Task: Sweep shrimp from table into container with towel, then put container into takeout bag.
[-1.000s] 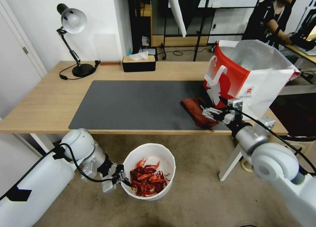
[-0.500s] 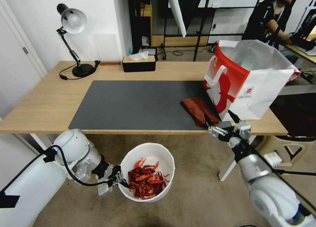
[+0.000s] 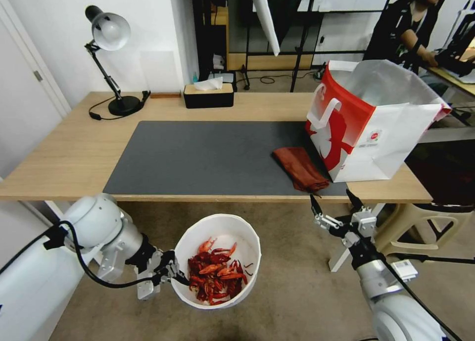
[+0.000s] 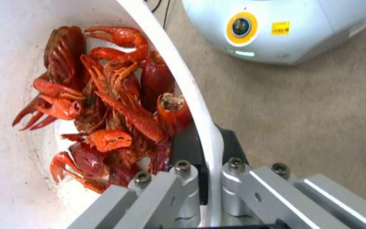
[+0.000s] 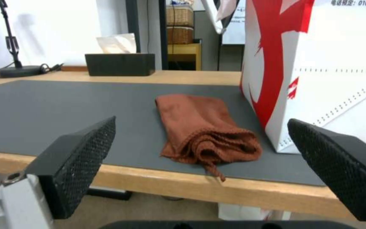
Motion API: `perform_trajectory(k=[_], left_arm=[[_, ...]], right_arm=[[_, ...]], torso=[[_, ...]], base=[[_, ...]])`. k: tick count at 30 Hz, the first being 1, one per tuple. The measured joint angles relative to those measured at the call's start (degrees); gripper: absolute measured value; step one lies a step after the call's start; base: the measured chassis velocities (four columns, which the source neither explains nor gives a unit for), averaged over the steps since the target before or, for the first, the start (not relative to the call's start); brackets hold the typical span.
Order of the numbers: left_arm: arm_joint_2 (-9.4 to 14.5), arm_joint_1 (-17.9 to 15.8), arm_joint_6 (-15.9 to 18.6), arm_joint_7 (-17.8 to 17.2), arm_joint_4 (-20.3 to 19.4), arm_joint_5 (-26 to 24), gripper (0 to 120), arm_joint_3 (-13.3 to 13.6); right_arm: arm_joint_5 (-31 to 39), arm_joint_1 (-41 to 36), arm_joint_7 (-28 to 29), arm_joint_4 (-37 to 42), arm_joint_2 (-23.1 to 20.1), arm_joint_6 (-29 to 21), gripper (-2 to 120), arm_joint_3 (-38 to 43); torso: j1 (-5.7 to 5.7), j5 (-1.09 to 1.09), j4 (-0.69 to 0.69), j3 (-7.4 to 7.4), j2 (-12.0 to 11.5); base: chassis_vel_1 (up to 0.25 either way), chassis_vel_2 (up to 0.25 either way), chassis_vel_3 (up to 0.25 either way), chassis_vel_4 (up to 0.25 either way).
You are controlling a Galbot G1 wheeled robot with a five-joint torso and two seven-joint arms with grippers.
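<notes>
Surface (image 3: 74,153) of light wood spans the head view, carrying a large dark grey mat (image 3: 208,158). At the right end of it stands the takeout bag (image 3: 376,123), upright and open at the top, red and white with a white handle on its near red face; its lower corner rests on the mat's right edge. Just beside the bag, on the mat near the front edge, lies the towel (image 3: 301,169), rust-red and loosely folded, apart from both arms. A black desk lamp (image 3: 111,59) and a black tissue box (image 3: 208,95) sit along the far side.

Below the front edge, over the carpet, the container (image 3: 217,262) hangs in the air, a round white bowl tilted slightly toward the camera. The left gripper (image 3: 166,274) has it by the rim: in the left wrist view the fingers (image 4: 183,178) are closed tight on the white wall, one inside the bowl and one outside. The shrimp (image 3: 215,276) lie heaped in the bottom, bright red, claws and shells tangled, pressed up against the inner finger.

The right gripper (image 3: 336,210) sits low in front of the table edge, beneath the towel and bag, empty. Its fingers (image 5: 81,162) are spread wide, and the right wrist view looks between them at the towel and the bag's side.
</notes>
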Motion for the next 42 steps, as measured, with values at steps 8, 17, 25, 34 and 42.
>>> perform_trajectory(k=[8, 17, 25, 34, 42], left_arm=[[3.7, -4.0, 2.6, 0.0, -1.3, -4.5, 0, 0.2], [7.5, -11.0, 5.1, -0.9, -1.6, -10.7, 0, 3.0], [8.6, -16.9, 5.5, -2.0, 0.0, -12.9, 0, 4.8], [5.6, -25.4, 5.2, -2.5, 5.8, -14.4, 0, 7.1], [2.2, -32.6, 5.0, -2.5, 10.7, -14.4, 0, 12.1]], right_arm=[[-1.2, -1.0, -0.7, 0.4, 1.3, 0.0, 100, -0.6], [-1.6, -1.6, -1.2, 0.9, 2.2, -0.3, 100, -1.2], [-1.2, -0.3, -1.3, 0.7, 2.1, -0.8, 100, -1.9], [0.3, 2.3, -1.3, -0.1, 1.5, -2.0, 100, -2.8], [0.6, 3.6, -1.3, -1.2, 1.6, -2.2, 100, -3.1]], torso=[[0.01, 0.0, 0.0, 0.0, 0.0], [0.01, 0.0, 0.0, 0.01, 0.0], [0.01, 0.01, 0.01, 0.01, 0.0], [0.01, 0.01, 0.01, 0.01, 0.0], [0.01, 0.0, -0.01, 0.01, 0.0]], base=[[0.0, 0.0, 0.0, 0.0], [0.0, 0.0, 0.0, 0.0], [0.0, 0.0, 0.0, 0.0], [0.0, 0.0, 0.0, 0.0], [0.0, 0.0, 0.0, 0.0]])
